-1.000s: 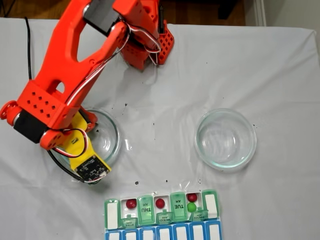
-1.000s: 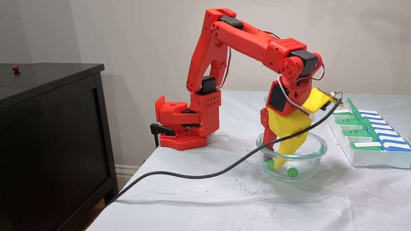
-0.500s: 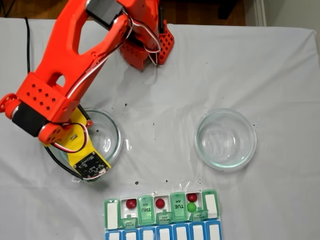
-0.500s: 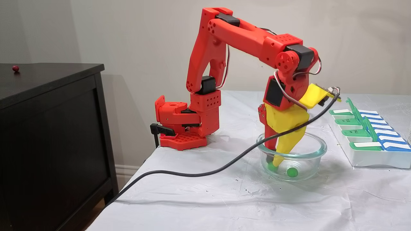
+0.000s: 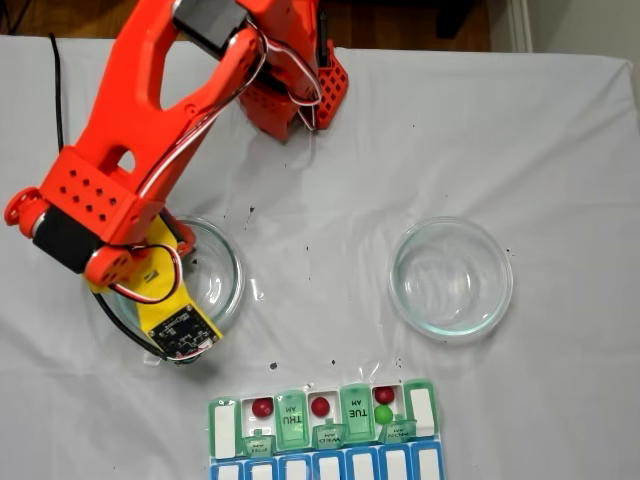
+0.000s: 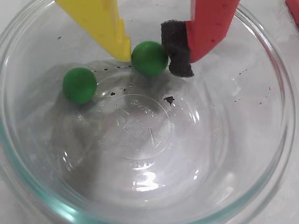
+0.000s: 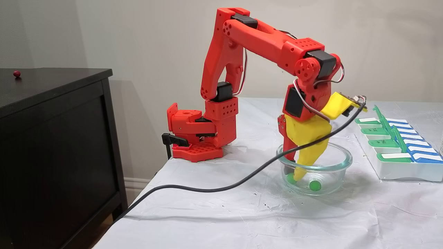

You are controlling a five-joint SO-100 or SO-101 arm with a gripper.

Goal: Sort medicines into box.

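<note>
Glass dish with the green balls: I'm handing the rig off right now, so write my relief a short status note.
Gripper: down inside the left glass dish, fingers closed on one green ball, yellow finger on one side, the red finger's black pad on the other. Not lifted yet.
Second green ball lies loose in the same dish.
Pill box: three red balls and one green ball sit in open compartments.
Other glass dish looks empty.
Left: lift and place the held ball, then the loose one.
</note>
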